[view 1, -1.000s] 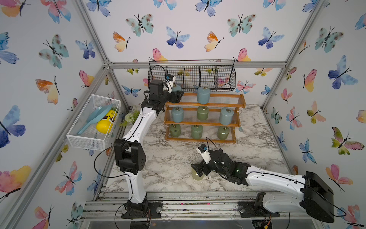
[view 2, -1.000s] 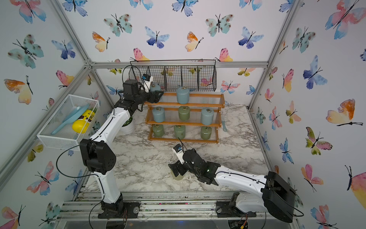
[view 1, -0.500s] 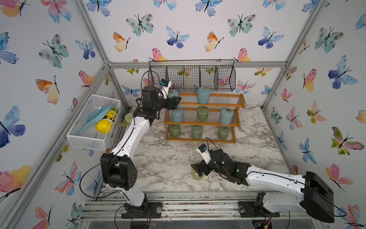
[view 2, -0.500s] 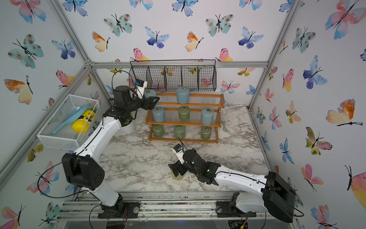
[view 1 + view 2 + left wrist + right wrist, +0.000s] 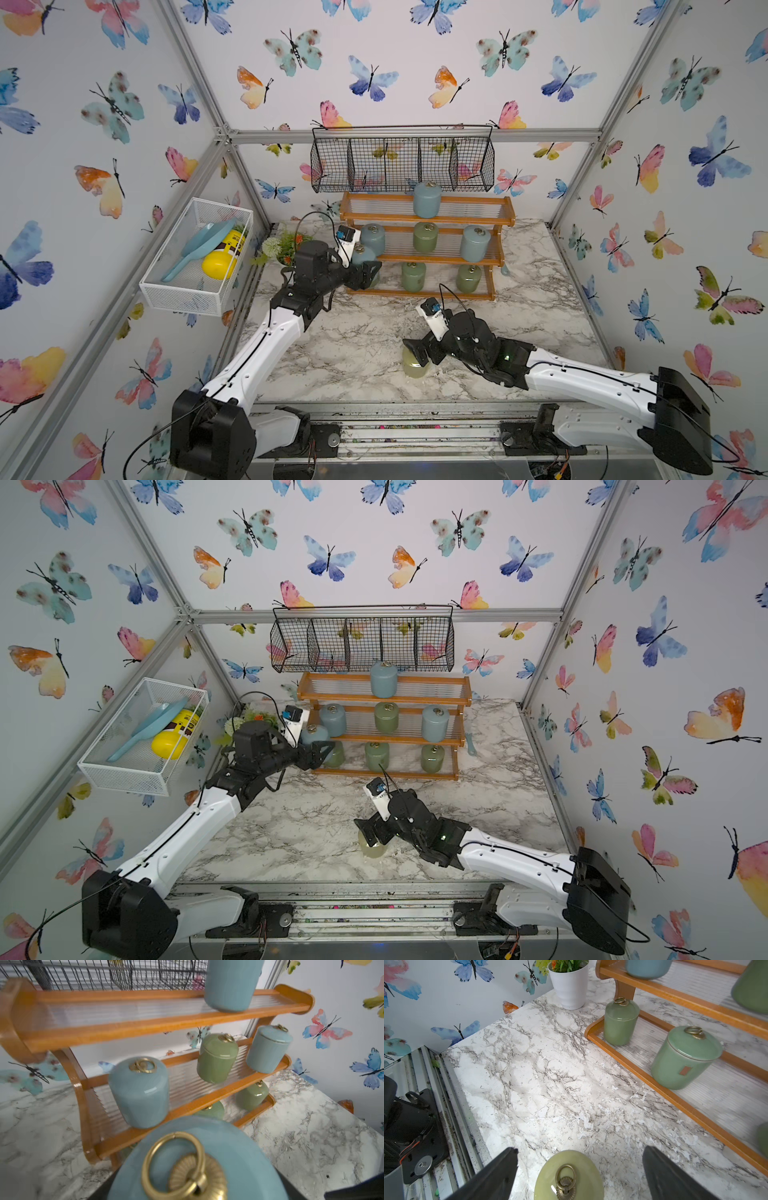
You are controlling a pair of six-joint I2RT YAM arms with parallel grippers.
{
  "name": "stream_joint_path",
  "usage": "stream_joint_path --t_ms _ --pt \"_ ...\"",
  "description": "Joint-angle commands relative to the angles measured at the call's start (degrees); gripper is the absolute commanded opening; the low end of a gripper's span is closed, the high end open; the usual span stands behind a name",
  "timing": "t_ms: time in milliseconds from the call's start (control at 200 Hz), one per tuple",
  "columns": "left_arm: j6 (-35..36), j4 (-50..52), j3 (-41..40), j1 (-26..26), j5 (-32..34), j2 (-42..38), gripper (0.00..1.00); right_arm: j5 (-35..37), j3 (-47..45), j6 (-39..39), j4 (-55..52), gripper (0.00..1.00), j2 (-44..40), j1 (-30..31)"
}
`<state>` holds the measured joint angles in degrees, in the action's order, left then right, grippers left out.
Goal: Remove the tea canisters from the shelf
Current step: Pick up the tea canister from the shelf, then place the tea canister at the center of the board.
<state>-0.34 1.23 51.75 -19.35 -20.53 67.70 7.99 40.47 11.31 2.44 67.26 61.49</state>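
Marble tabletop [image 5: 353, 345], butterfly walls all round. Left hand [image 5: 369, 272] is clamped on a blue canister [image 5: 197, 1157], holding it in the air just in front of the shelf's [image 5: 374, 217] left end. Right hand [image 5: 580, 1148] hangs with fingers spread wide either side of the yellow-green canister [image 5: 569, 1176], which stands upright on the tabletop, untouched. Seven other canisters [image 5: 427, 201] sit on the shelf.

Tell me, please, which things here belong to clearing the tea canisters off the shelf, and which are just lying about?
Job: shelf; seven canisters on it; blue canister in left hand; yellow-green canister on table under open right hand.

Lying about: black wire basket; white mesh basket with scoop and yellow bottle; flower pot.
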Motion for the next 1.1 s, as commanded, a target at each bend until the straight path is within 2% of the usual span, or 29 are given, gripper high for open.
stream_joint_path --t_ms 0,415,676,1096 --pt "-3.5 -8.3 -6.2 -1.7 2.1 -5.8 0.65 3.2 0.8 -0.5 -1.7 1.0 -2.2 0.2" --pt "-13.5 -19.4 -28.5 -12.7 11.8 -13.1 0.65 6.7 0.5 -0.8 -4.7 1.0 -5.0 0.1" --pt "-15.5 -22.8 -36.0 -19.6 17.9 -13.3 0.67 7.5 -0.7 0.2 -5.2 1.0 -6.8 0.1" --pt "-18.6 -30.4 -42.8 -24.6 20.8 -7.8 0.67 6.2 -0.3 0.9 -4.7 1.0 -4.2 0.1"
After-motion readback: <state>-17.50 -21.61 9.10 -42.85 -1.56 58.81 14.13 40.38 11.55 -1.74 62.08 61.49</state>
